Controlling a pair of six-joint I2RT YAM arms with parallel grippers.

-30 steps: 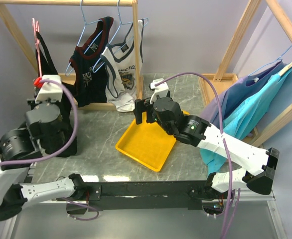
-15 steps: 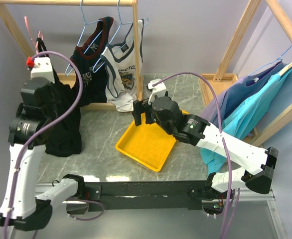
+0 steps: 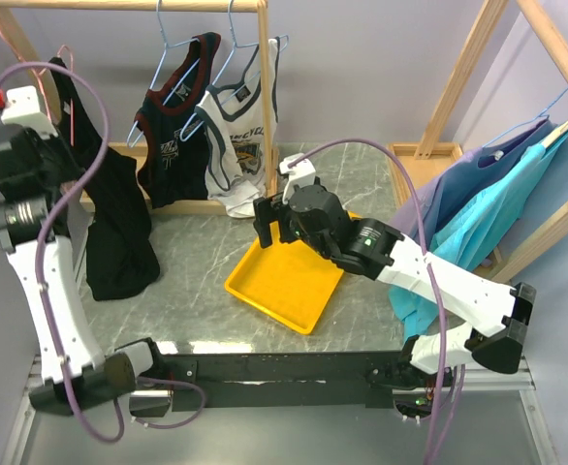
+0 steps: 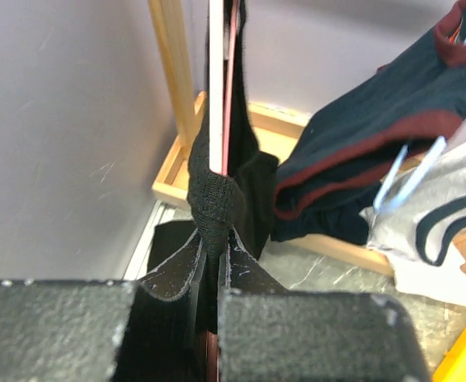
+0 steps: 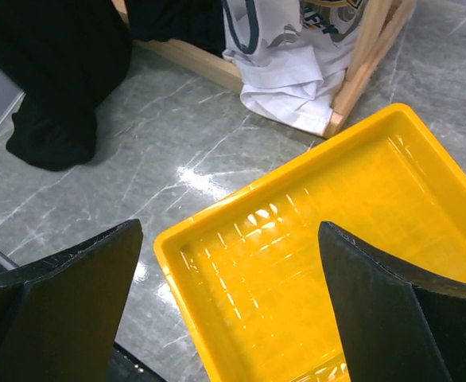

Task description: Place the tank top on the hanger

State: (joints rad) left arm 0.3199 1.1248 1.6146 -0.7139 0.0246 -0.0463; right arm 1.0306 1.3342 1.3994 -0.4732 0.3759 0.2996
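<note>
The black tank top (image 3: 119, 232) hangs long at the left, its strap over the pink-red wire hanger (image 3: 64, 53) by the rack's left post. My left gripper (image 3: 63, 136) is raised high and shut on the strap and hanger wire. In the left wrist view the fingertips pinch the bunched black strap (image 4: 213, 203), with the hanger wire (image 4: 231, 95) running up from them. My right gripper (image 3: 268, 221) is open and empty above the yellow tray; its wrist view (image 5: 229, 302) shows the tank top's hem (image 5: 50, 79) at the table's far left.
A navy jersey (image 3: 173, 116) and a white jersey (image 3: 240, 136) hang on light blue hangers from the wooden rack (image 3: 129, 5). The yellow tray (image 3: 289, 281) lies mid-table. Blue garments (image 3: 488, 203) hang on a second rack at the right.
My left arm has swung to the left and slightly down, carrying the tank top and hanger along. The right arm has hardly moved.
</note>
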